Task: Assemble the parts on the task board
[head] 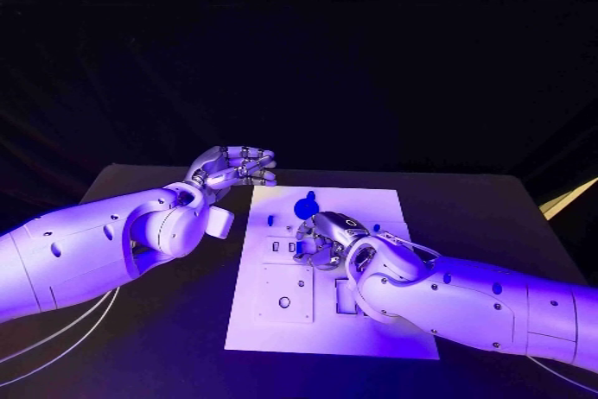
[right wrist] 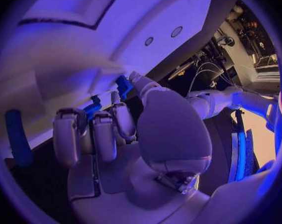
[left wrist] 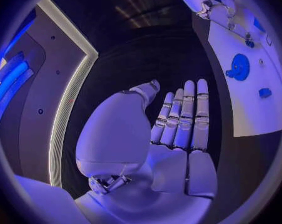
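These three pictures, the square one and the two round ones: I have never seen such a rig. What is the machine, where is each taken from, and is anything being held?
It is a robot with two white arms, each ending in a silver hand, at a black table. The square picture looks down from its head. Each round one comes from a camera at a wrist, behind that arm's own hand. The white plate is the task board; a round blue part sits near its far edge. The left hand is beside the board's far corner, fingers straight and side by side in its wrist view, holding nothing. The right hand is over the board's middle, fingers curled; small blue parts show at its fingertips, but whether it grips one I cannot tell.
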Motion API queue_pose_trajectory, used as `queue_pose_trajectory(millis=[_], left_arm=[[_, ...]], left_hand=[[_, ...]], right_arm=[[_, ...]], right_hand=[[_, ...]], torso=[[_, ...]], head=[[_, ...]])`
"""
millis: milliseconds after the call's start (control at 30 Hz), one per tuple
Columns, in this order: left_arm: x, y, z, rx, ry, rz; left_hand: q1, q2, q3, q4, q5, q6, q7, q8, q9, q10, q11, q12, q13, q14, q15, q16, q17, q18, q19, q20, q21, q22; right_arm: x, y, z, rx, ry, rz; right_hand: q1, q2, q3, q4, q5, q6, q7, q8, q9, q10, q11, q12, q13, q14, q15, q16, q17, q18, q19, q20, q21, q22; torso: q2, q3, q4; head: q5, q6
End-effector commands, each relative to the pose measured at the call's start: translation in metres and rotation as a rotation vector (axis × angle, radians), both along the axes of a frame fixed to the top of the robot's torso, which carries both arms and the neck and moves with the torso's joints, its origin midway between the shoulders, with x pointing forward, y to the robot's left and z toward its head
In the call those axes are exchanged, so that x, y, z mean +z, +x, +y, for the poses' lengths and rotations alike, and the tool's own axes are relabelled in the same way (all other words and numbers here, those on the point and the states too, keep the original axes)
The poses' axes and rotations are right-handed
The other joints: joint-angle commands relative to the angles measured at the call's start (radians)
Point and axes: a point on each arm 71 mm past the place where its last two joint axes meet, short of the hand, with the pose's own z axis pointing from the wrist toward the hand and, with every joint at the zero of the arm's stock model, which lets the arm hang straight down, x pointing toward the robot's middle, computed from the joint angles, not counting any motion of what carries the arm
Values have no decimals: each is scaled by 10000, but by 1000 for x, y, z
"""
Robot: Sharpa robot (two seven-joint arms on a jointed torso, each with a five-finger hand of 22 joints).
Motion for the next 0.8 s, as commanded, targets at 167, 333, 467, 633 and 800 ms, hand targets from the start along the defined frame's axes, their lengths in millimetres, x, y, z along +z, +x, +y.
queue_pose_trajectory(millis=[167,333,467,633,800], left_arm=[[-4,1,0,-137,865,292],[-10,1,-2,-407,1769,684],[-17,1,-6,-838,2968,1205],[-27,0,-12,-1569,4902,1815],[-35,-1,-22,-2323,6916,2344]], left_hand=[[-502,-138,-8,-3,24,-263,146,-206,245,615,-200,381,357,456,-313,1113,784,123,552,-222,661,416],[-645,-232,-391,144,24,-310,-44,218,568,917,-499,1772,1146,1026,-686,4557,3041,84,1383,-673,2322,1332],[-702,-60,-729,407,91,-460,-228,1665,1371,32,-689,5085,3421,1800,-881,7876,5576,82,1240,-861,4347,2616],[-1774,160,-1014,1177,101,-499,-650,3772,2684,-292,-1024,8404,5403,3719,-1201,10393,8479,44,1332,-1085,6489,4292],[-3240,464,-1545,1259,98,-504,-946,5068,3659,271,-1339,9916,6586,4504,-1447,11192,9701,-280,2211,-1316,8277,6729]], right_arm=[[10,-7,-13,40,360,-277],[25,-8,-29,172,906,-448],[39,-5,-50,156,1768,-173],[59,0,-81,-490,2462,-13],[81,13,-116,-1437,2978,177]], right_hand=[[567,-36,-1037,454,36,-260,83,-226,-177,-523,78,-139,108,1020,88,10,2458,-50,468,145,-164,1925],[862,14,-1298,713,241,-289,99,-296,-250,-516,88,-115,93,1010,95,-9,2420,-36,444,151,-229,1895],[1192,155,-1189,817,584,-297,111,-339,-299,-560,95,-132,59,975,99,-71,2293,42,285,156,-571,1692],[1272,150,-1059,929,887,-125,83,-263,-299,-592,72,-145,24,941,82,-132,2176,69,233,145,-701,1621],[1214,129,-1054,1004,882,-54,66,-215,-291,-582,59,-133,24,940,71,-137,2169,70,235,136,-707,1620]], torso=[[-25,15,-35],[-67,47,-69],[-156,73,-94],[-246,97,-72],[-357,113,-95]], head=[[19,28],[28,92],[33,87],[30,45],[39,-15]])
